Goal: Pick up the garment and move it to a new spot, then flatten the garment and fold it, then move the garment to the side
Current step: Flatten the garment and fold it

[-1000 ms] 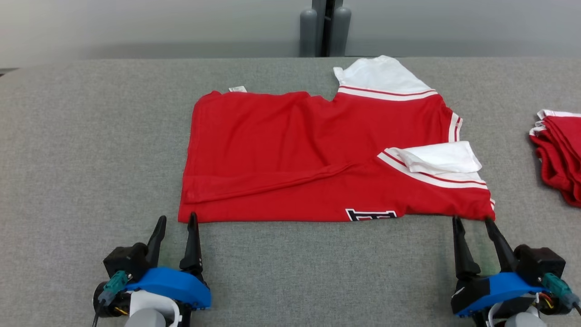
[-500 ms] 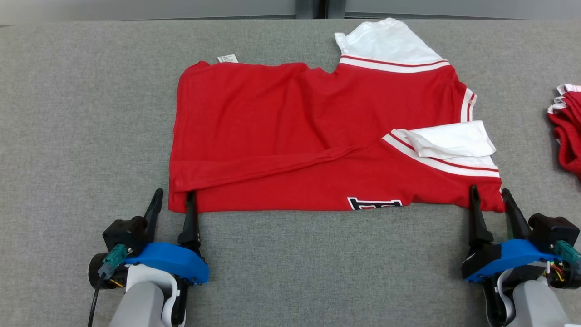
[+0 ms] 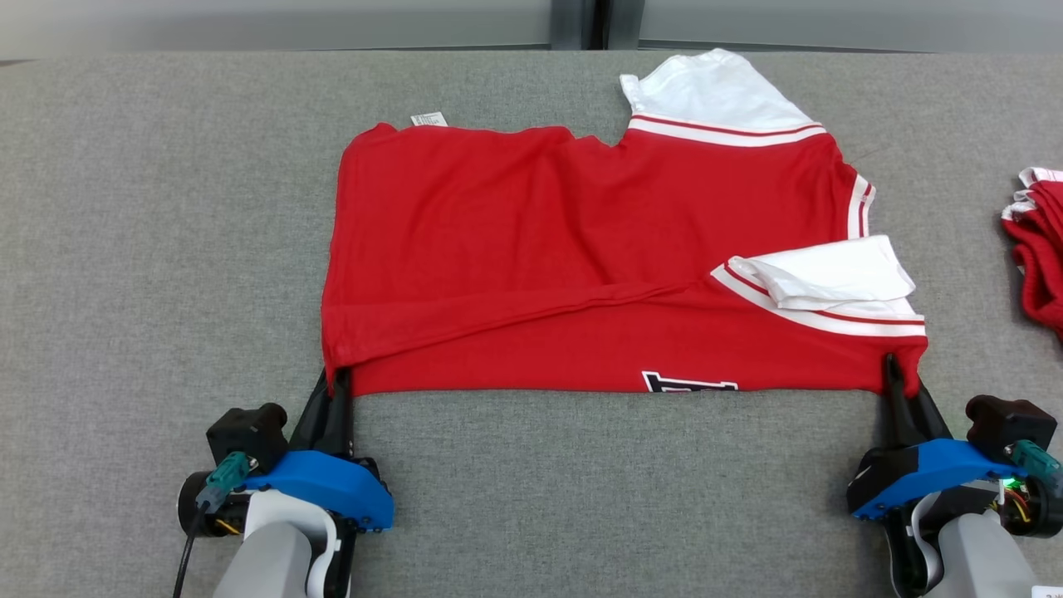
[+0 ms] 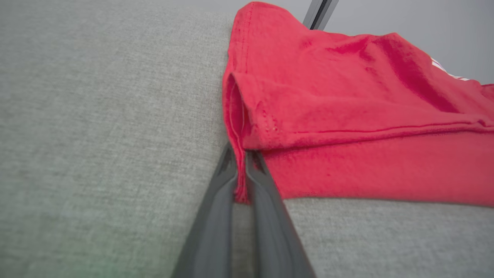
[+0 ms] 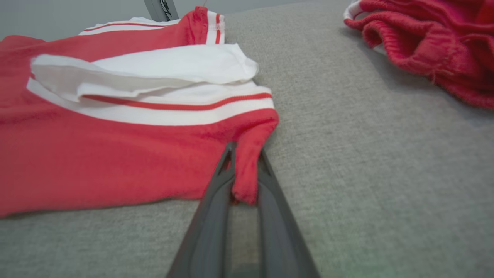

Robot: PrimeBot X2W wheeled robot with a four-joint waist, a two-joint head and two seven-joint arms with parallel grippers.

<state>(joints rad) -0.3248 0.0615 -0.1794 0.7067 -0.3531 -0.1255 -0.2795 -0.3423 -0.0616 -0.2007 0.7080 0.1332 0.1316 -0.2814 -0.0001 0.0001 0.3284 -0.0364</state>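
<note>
Currently, a pile of red clothes at the right, and a red shirt (image 3: 540,241), half-folded, flat on the grey worktop (image 3: 149,249). My left hand (image 3: 335,382) pinches its near left corner, my right hand (image 3: 901,378) its near right corner. I judge both ends are gripped so the edge lifts evenly for folding.

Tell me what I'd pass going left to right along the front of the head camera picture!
left gripper, pinching a shirt corner → red shirt → right gripper, pinching the other near corner → pile of red clothes
</note>
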